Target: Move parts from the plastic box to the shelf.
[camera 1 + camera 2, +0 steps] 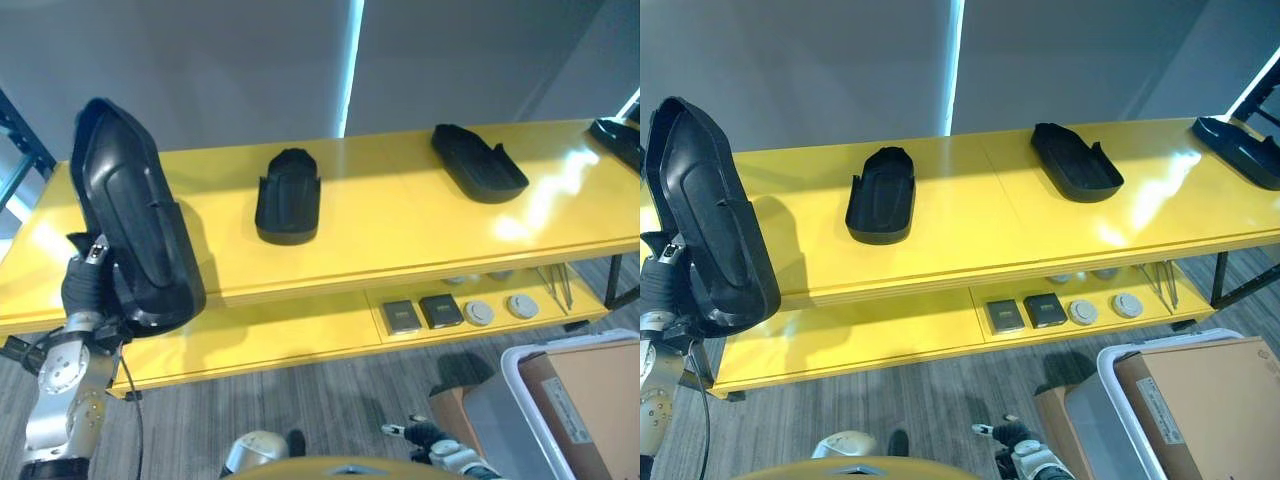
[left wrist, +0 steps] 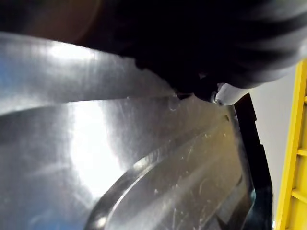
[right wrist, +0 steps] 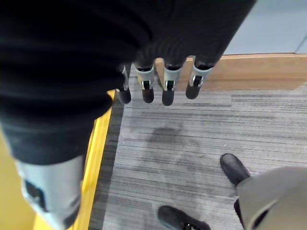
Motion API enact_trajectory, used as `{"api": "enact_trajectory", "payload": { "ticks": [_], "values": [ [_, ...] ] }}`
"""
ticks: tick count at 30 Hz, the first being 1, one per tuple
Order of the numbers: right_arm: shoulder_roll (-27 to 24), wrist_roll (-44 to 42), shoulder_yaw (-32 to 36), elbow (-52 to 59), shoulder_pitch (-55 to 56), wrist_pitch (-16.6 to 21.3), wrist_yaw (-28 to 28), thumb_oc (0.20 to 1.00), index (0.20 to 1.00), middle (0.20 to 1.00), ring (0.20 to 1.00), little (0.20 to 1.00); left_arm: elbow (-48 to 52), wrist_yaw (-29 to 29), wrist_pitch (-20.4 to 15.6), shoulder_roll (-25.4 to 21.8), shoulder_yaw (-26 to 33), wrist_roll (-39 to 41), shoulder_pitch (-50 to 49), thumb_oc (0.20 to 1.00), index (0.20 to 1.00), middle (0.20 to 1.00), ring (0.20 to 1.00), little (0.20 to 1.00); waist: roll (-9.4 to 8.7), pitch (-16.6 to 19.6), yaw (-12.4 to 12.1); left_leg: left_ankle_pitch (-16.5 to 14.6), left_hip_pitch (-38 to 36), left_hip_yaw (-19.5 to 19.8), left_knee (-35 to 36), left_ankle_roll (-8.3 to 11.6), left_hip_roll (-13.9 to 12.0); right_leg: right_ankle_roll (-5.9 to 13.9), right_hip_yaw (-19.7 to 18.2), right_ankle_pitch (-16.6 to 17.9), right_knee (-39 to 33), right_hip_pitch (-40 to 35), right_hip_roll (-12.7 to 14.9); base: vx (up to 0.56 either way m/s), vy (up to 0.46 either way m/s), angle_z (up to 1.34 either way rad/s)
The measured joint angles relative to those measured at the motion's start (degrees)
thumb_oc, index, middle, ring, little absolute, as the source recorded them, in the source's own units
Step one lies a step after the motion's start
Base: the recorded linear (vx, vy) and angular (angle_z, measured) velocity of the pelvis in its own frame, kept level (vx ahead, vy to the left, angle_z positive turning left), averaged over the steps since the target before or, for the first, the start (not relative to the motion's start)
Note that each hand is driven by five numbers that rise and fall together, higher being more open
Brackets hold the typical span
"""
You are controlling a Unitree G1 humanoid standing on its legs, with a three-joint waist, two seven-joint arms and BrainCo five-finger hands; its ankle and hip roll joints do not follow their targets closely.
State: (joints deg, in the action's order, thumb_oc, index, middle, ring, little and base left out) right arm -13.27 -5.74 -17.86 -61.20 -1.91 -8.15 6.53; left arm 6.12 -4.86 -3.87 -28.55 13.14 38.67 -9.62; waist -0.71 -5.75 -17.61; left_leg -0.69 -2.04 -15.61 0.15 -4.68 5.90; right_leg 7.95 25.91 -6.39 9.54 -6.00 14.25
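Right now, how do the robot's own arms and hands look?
The left arm is silver-grey metal with round joints; a dark ribbed cover wraps the wrist of the left hand. The right hand has the same dark ribbed cover, with silver fingers ending in dark tips, in a row.

The left hand (image 1: 88, 290) holds a part (image 1: 135, 220) upright before the shelf (image 1: 400, 225). Three parts (image 1: 288, 197) (image 1: 478, 162) lie on the shelf to its right.
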Motion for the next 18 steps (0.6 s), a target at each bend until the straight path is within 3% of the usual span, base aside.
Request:
{"api": "enact_trajectory", "payload": {
  "ticks": [2,5,6,7,9,10,11,12,13,14,17,18],
  "values": [
    [0.3,-1.3,0.1,-0.5,0.2,-0.4,0.2,1.000,1.000,1.000,1.000,1.000,-0.4,0.2,0.0,-0.1,-1.5,0.0,1.1,0.200,0.200,0.200,0.200,0.200,0.28,-0.3,0.9,-0.8,0.3,0.3,-0.6,-0.51,0.3,0.72,-0.8,0.7,2.9,1.3,0.6,0.08,0.188,-0.05],
    [-0.2,-1.9,0.2,-0.5,1.2,-0.8,0.3,1.000,1.000,1.000,1.000,1.000,-0.8,0.6,0.0,-0.2,-5.3,-0.1,5.3,0.200,0.200,0.200,0.200,0.200,2.00,-1.8,3.2,-0.9,0.4,0.7,-1.1,-1.95,0.4,0.48,-3.7,0.9,14.5,6.7,3.2,0.05,0.192,0.11],
    [-1.6,-3.8,4.1,0.8,1.9,0.8,0.2,1.000,1.000,1.000,1.000,1.000,-2.4,-0.3,-0.6,0.1,-7.4,-0.2,8.7,0.200,0.200,0.200,0.200,0.200,2.83,-3.8,6.6,-0.8,0.9,3.9,-3.0,-4.96,1.5,-0.39,-10.5,3.4,27.3,12.9,3.9,0.08,-0.078,0.68],
    [-2.4,-4.6,4.5,2.0,1.4,1.2,0.2,1.000,1.000,1.000,1.000,1.000,-3.6,-0.7,-0.4,-0.3,-9.6,-0.2,10.6,0.200,0.200,0.200,0.200,0.200,3.55,-4.0,9.9,-1.0,1.1,6.6,-3.2,-4.01,1.3,1.15,-15.4,1.4,29.7,15.4,2.0,0.12,-0.173,0.96],
    [-3.3,-4.5,4.9,1.0,0.5,2.0,-0.1,1.000,1.000,1.000,1.000,1.000,-3.6,-1.0,-0.5,-1.3,-12.5,-0.3,13.2,0.200,0.200,0.200,0.200,0.200,3.62,-4.8,12.3,0.4,1.2,9.7,-1.6,-1.67,1.0,1.39,-19.6,-0.2,24.9,19.3,-3.3,0.15,-0.206,0.92],
    [-3.3,-4.5,5.2,-0.5,0.7,2.9,-0.2,1.000,1.000,1.000,1.000,1.000,-3.6,-1.3,-0.5,-1.0,-13.7,-0.7,14.7,0.200,0.200,0.200,0.200,0.200,3.23,-4.9,13.1,0.6,1.7,12.2,-0.5,1.16,1.0,1.09,-20.3,-0.1,17.2,20.3,-7.2,0.18,-0.190,0.88],
    [-2.6,-4.6,5.0,-2.4,0.8,3.2,-0.2,1.000,1.000,1.000,1.000,1.000,-3.7,-1.8,-0.5,-0.4,-14.0,-0.7,15.1,0.200,0.200,0.200,0.200,0.200,0.91,-5.1,13.6,-2.6,2.2,12.2,-2.0,5.58,1.5,-0.20,-21.6,1.0,9.5,20.2,-8.8,0.19,-0.159,1.01],
    [-2.2,-4.5,5.1,-3.6,1.3,3.3,-0.2,1.000,1.000,1.000,1.000,1.000,-3.3,-2.2,-0.4,-1.1,-14.1,-0.7,15.2,0.200,0.200,0.200,0.200,0.200,-0.59,-5.6,14.8,-2.5,3.4,14.1,-5.2,0.68,2.4,1.49,-21.9,2.3,6.7,21.1,-9.0,0.23,-0.203,0.95],
    [-2.3,-4.3,5.3,-3.1,3.0,2.8,-0.3,1.000,1.000,1.000,1.000,1.000,-3.2,-2.5,-0.3,-1.1,-14.0,-0.7,15.0,0.200,0.200,0.200,0.200,0.200,-1.56,-6.0,15.0,-1.1,2.0,14.1,-4.2,-0.09,3.1,1.02,-22.8,3.8,6.2,21.6,-9.7,0.18,-0.179,0.78],
    [-2.2,-3.9,5.2,-2.8,4.2,2.7,-0.3,1.000,1.000,1.000,1.000,1.000,-3.1,-3.0,-0.2,-0.1,-13.4,-0.7,13.4,0.200,0.200,0.200,0.200,0.200,-1.94,-6.2,14.8,-1.1,1.2,14.1,-3.4,-0.12,3.8,-0.84,-23.6,4.8,4.5,20.7,-10.1,0.14,-0.190,0.48],
    [-2.0,-3.6,5.2,-3.8,6.0,2.3,-0.6,1.000,1.000,1.000,1.000,1.000,-1.6,-4.4,0.2,2.5,-13.6,-0.8,9.9,0.200,0.200,0.200,0.200,0.200,-0.18,-5.2,13.3,-1.1,-0.8,15.3,-1.8,-1.10,3.5,-3.99,-21.9,5.3,5.1,19.0,-13.2,0.15,-0.196,0.14],
    [-1.9,-3.6,5.2,-4.0,5.3,2.2,-1.0,1.000,1.000,1.000,1.000,1.000,-1.7,-5.0,0.7,2.8,-14.0,-0.8,9.9,0.200,0.200,0.200,0.200,0.200,0.23,-4.9,13.1,-0.1,-1.5,15.6,-0.6,-1.83,3.4,-4.37,-21.9,5.6,1.9,15.2,-13.3,0.09,-0.133,0.00]
  ]
}}
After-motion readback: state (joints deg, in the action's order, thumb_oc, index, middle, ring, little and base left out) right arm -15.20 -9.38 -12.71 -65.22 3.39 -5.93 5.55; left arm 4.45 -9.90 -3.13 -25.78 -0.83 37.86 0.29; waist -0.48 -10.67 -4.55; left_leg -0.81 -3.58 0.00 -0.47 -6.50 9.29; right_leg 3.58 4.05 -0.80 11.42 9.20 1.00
